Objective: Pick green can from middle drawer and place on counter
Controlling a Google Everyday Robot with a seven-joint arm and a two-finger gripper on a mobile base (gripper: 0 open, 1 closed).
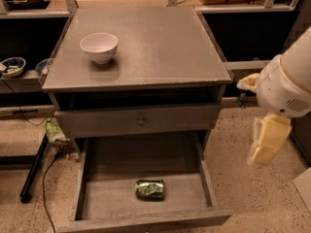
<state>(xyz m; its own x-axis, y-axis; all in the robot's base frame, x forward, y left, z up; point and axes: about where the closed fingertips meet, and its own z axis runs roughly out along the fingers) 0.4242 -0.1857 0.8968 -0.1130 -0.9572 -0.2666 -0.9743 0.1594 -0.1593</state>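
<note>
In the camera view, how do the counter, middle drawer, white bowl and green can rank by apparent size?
1. counter
2. middle drawer, nearly as wide
3. white bowl
4. green can
The gripper hangs right of the cabinet.
</note>
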